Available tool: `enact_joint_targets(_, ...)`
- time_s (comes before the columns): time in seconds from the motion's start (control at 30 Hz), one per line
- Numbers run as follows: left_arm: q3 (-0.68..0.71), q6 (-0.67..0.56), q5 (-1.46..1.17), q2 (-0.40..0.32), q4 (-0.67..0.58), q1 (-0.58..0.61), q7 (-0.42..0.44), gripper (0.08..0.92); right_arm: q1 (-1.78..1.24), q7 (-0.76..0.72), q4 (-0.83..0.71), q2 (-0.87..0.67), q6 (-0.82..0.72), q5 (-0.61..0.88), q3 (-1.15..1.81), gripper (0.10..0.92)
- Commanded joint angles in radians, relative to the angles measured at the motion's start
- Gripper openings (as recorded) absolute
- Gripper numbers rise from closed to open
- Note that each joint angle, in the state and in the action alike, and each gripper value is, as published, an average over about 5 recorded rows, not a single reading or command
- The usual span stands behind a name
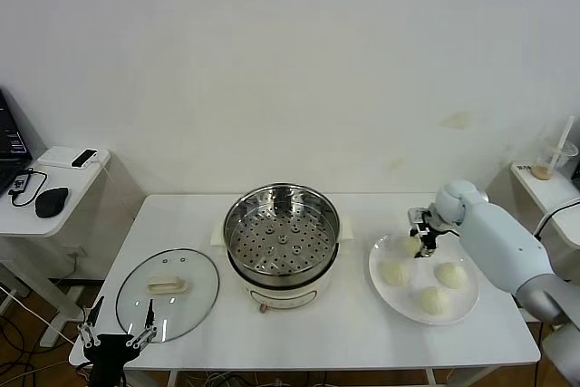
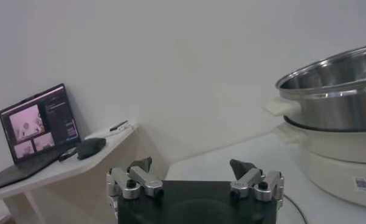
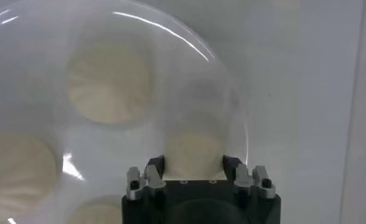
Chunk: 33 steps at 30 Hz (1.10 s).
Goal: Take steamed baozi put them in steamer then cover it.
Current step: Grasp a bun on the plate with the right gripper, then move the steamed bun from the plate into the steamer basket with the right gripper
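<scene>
We are at a white table (image 1: 353, 333) set against a plain white wall, with a side desk at the far left carrying a laptop (image 2: 40, 125) and a mouse (image 1: 52, 200).

At the middle of the table stands the steamer (image 1: 282, 240). Its perforated tray is bare: no bun has gone in yet. To the steamer's left, on the near side, the glass lid (image 1: 168, 294) lies flat on the table with its cream handle up, well apart from the pot.

On the right sits a white plate (image 1: 464, 307) with all four steamed baozi (image 1: 450, 275) on it. Our right gripper (image 1: 418, 244) is down at the plate's far left part, its fingers pressed in on one baozi (image 3: 195, 155). In the right wrist view that bun sits squarely between the two fingers, which touch its sides. We cannot tell whether it has left the plate; it looks to be resting there or barely raised.

Our left gripper (image 1: 116, 343) waits at the near left edge of the table, just beside the lid, with its fingers spread wide and nothing between them.

So we judge the task to be at its very start: the first grasp is made, but nothing is moved. What is left is to carry this bun to the tray, do the same for the other three, then lift the lid and set it on the steamer.
</scene>
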Motion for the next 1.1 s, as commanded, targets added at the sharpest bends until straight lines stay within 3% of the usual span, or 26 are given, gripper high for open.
enact_joint_targets(0.03, 0.000, 0.001, 0.000, 0.001, 0.000, 0.001, 0.000, 0.823, 0.012, -0.012, 0.038, -0.027, 0.003, 0.026, -0.010, 0.602)
enact_joint_targets(0.27, 0.006, 0.005, -0.014, 0.014, 0.012, -0.013, 0.002, 0.823, 0.187, -0.027, 0.286, -0.169, -0.043, 0.262, -0.154, 0.602)
enact_joint_targets(0.4, 0.009, 0.005, -0.018, 0.018, 0.020, -0.021, 0.002, 0.823, 0.345, -0.014, 0.314, -0.171, -0.054, 0.363, -0.256, 0.602)
enact_joint_targets(0.87, -0.023, 0.006, -0.048, 0.038, 0.023, -0.034, 0.004, 0.823, 0.689, 0.039, 0.298, 0.131, 0.000, 0.609, -0.560, 0.602)
enact_joint_targets(1.1, -0.043, 0.009, -0.053, 0.040, 0.016, -0.035, 0.006, 0.823, 0.689, 0.077, 0.314, 0.269, 0.124, 0.612, -0.705, 0.602)
